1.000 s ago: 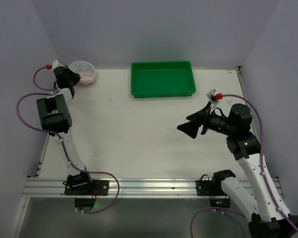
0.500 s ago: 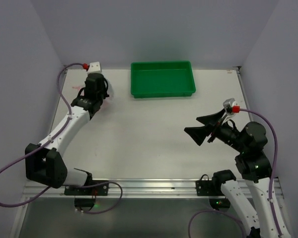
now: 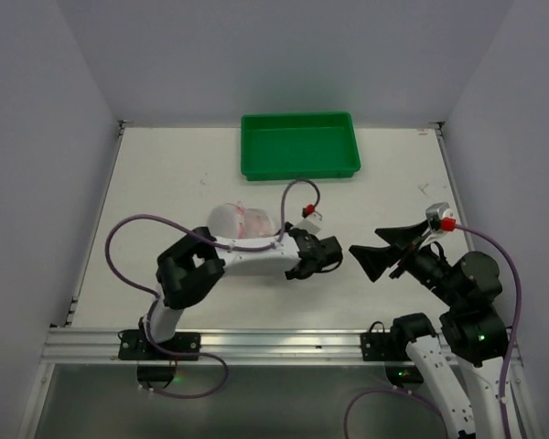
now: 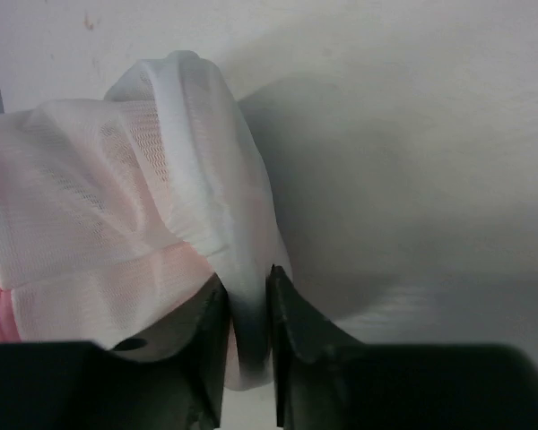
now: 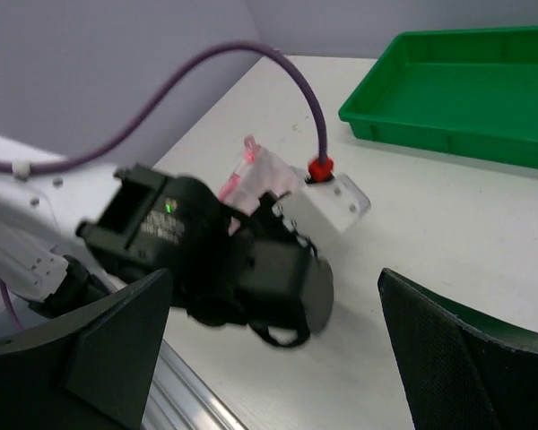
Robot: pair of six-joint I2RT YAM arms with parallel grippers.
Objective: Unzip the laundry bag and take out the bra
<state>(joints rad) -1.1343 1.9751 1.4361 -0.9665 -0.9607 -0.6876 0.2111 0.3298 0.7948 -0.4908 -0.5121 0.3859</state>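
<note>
The laundry bag [image 3: 236, 221], a white mesh pouch with pink showing through, lies mid-table just behind my left forearm. In the left wrist view my left gripper [image 4: 248, 309] is shut on a fold of the bag's white mesh [image 4: 117, 206]; a pink zip is visible at the left edge there. The left wrist [image 3: 313, 251] sits right of the bag. My right gripper [image 3: 377, 251] is open and empty, just right of the left wrist and aimed at it. In the right wrist view a pink bit of the bag [image 5: 248, 172] peeks from behind the left wrist [image 5: 251, 269]. The bra is not visible.
A green rectangular tray [image 3: 300, 172] stands at the back centre and shows in the right wrist view [image 5: 466, 90]. The left arm's purple cable [image 3: 128, 233] loops over the table at left. An aluminium rail [image 3: 274, 343] runs along the near edge.
My left arm has swung from the far left corner to mid-table, bringing the laundry bag with it. My right gripper has drifted a little right and nearer, still open.
</note>
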